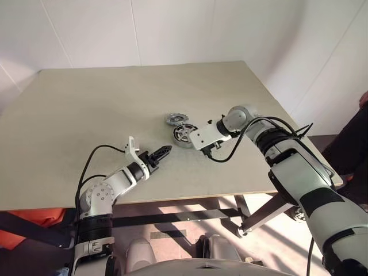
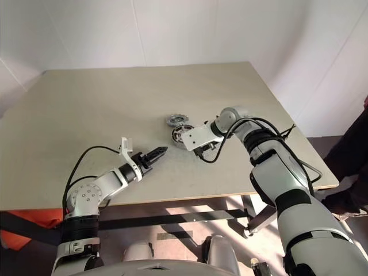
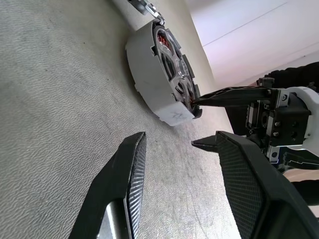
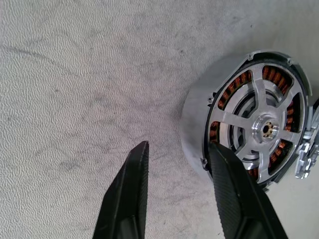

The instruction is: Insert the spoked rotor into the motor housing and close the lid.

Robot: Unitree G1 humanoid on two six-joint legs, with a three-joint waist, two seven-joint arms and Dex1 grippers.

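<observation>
My right gripper (image 4: 177, 172) stands apart, one finger touching the motor housing's (image 4: 197, 119) rim; the spoked rotor (image 4: 259, 127) sits inside. The lid (image 1: 177, 119) lies just beyond. My left gripper (image 3: 177, 149) hovers half-open nearby.

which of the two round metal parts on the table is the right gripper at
The motor housing, nearer the robot, with copper windings and the spoked rotor inside. The lid lies just beyond it.
</observation>
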